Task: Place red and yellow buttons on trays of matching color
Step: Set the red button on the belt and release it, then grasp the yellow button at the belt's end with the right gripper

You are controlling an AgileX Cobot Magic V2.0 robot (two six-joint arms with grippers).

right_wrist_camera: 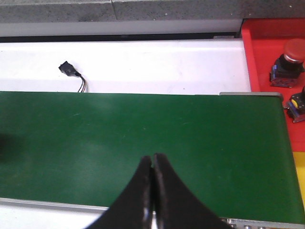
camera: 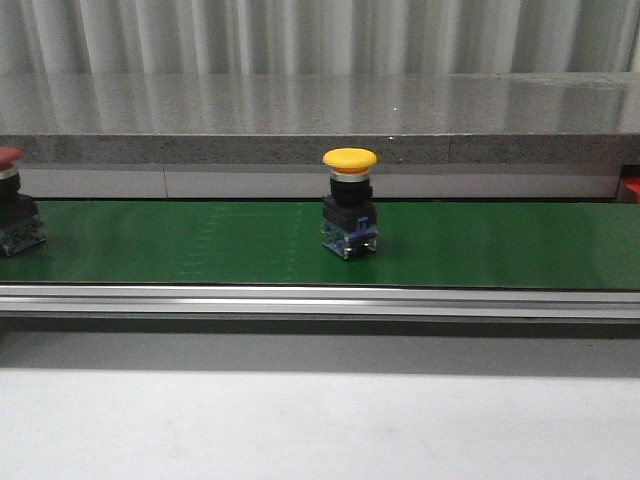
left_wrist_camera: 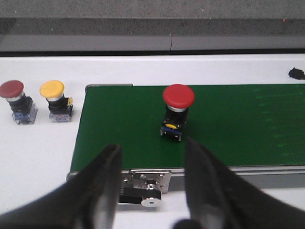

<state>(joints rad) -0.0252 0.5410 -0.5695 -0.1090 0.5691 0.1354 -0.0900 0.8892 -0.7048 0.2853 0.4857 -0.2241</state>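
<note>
**Left claw is half open just short of the red button on the belt**

Left gripper (left_wrist_camera: 151, 191) has its fingers about half open, closing, and holds nothing. In the left wrist view the red button (left_wrist_camera: 177, 109) stands upright on the green conveyor belt (left_wrist_camera: 238, 129), straight ahead of the gap between the fingers and apart from them. Its cap is up, so its long axis is vertical. Beyond the belt's end, on the white table (left_wrist_camera: 38, 148), stand a spare red button (left_wrist_camera: 16, 101) and a spare yellow button (left_wrist_camera: 56, 100), side by side.

Front view: neither arm shows. A yellow button (camera: 349, 201) stands upright mid-belt, and the red button sits at the left edge of the belt, partly cut off.

Right wrist view: the right gripper (right_wrist_camera: 153, 191) has its fingers pressed together, empty, over bare belt. A red tray (right_wrist_camera: 261, 57) lies at the belt's right end with buttons already in it.

Judging by this, the left arm is nearer the red button; a short reach forward should bracket it.
</note>
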